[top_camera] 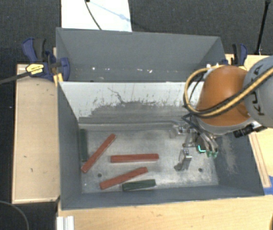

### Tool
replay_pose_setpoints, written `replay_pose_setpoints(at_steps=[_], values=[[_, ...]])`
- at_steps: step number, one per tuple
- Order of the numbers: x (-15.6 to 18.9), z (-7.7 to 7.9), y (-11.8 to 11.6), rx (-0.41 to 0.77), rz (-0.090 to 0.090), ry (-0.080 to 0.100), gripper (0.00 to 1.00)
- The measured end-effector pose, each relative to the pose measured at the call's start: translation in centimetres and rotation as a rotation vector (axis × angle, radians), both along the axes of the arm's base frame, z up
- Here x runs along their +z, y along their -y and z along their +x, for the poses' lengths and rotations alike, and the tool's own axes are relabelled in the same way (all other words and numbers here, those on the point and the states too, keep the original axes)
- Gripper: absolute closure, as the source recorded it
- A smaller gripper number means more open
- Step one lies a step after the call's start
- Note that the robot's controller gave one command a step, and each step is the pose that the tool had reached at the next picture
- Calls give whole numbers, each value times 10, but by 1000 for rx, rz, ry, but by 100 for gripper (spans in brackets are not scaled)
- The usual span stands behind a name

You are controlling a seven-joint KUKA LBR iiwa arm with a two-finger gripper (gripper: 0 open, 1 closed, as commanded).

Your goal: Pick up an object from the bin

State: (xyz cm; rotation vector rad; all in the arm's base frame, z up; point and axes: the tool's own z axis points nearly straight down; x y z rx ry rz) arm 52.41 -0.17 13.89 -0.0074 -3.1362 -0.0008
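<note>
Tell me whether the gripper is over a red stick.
No, the gripper hangs over bare bin floor on the right; the red sticks lie to its left.

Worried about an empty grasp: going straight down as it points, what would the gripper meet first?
Most likely the bare bin floor; the gripper hangs apart from the nearest red-brown bar.

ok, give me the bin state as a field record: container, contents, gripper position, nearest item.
container: grey metal bin
left: slanted red-brown flat stick; dark green bar along the left wall
centre: level red-brown flat stick
front: angled red-brown flat stick, second dark green bar beside its right end
gripper: gripper over bare floor, right half, apart from all sticks
nearest item: level red-brown flat stick
</note>
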Motion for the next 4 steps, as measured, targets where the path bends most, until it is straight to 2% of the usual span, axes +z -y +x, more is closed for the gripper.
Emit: replay_pose_setpoints(at_steps=[1,2,3,4], values=[[-70,67,-38,164,1,8,0],[-67,-15,-87,302,2,13,0],[-68,-15,-85,298,1,10,100],[81,7,-99,277,1,17,100]])
